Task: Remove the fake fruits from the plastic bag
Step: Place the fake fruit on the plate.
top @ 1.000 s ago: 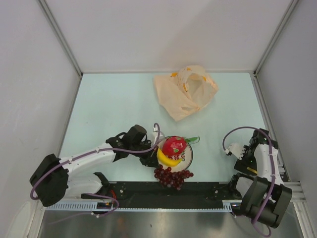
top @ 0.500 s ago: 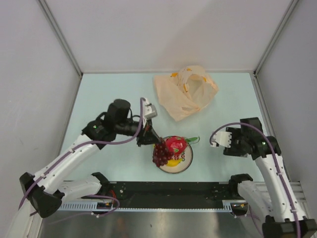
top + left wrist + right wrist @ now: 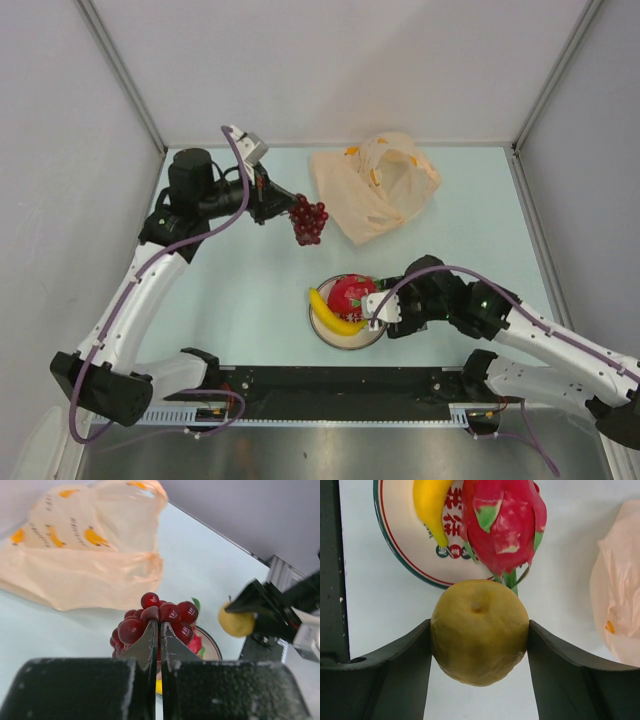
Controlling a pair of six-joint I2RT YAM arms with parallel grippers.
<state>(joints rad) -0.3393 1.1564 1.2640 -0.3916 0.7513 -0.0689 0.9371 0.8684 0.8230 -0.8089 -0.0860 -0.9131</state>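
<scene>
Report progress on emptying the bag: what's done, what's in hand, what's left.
Done: the banana and dragon fruit lie on the plate, outside the plastic bag. In hand: the left gripper is shut on the grape bunch, in the air beside the bag; the right gripper is shut on the lemon near the plate. Left: set both down. The bag's inside is not fully visible.

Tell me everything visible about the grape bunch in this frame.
The grape bunch is a tight cluster of glossy, dark red round berries that look like plastic. It is held up in the air by the left gripper, whose two dark fingers are pinched shut on its top. In the top view it hangs just left of the plastic bag, apart from it, and well away from the plate. Only the gripper touches it.
</scene>
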